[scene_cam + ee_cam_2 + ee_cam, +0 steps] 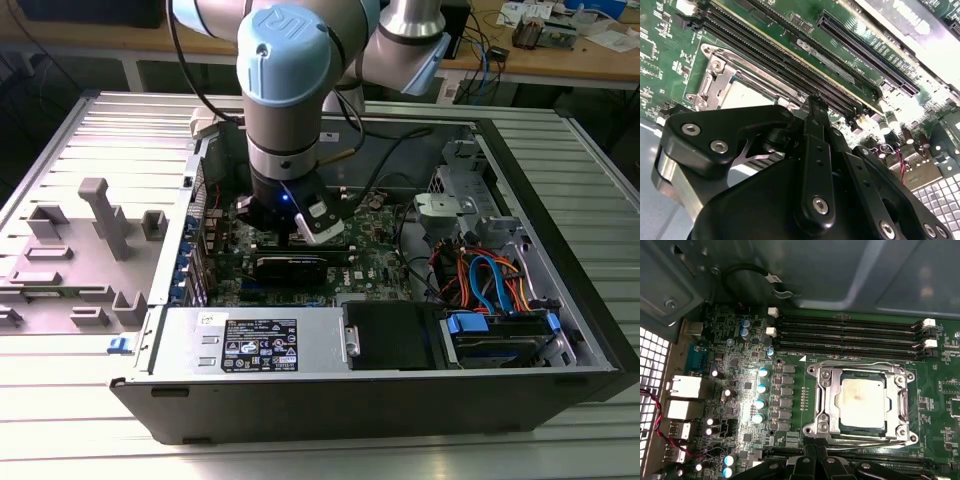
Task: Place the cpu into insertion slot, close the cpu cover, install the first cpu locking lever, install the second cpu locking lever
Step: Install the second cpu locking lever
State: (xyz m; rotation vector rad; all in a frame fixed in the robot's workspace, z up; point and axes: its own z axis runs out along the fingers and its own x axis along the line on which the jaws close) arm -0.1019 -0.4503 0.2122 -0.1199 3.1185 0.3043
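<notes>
The cpu [860,399], a dull silver square, lies in the insertion slot [816,429] on the green motherboard. The cpu cover [826,395], a silvery frame, lies flat around it. Thin wire levers [855,364] run along two opposite sides of the frame. My gripper [816,447] is shut with nothing in it, its tip just beside the slot's edge, over the black memory slots. In the second wrist view the gripper [813,102] hides part of the insertion slot [715,75]. The exterior view has the gripper [303,230] low inside the open computer case.
A long black graphics card [290,266] lies just in front of the gripper. The power supply [260,345] and a drive bay with blue and orange cables [490,285] fill the case's near side. A grey fixture tray [90,250] sits at the exterior view's left.
</notes>
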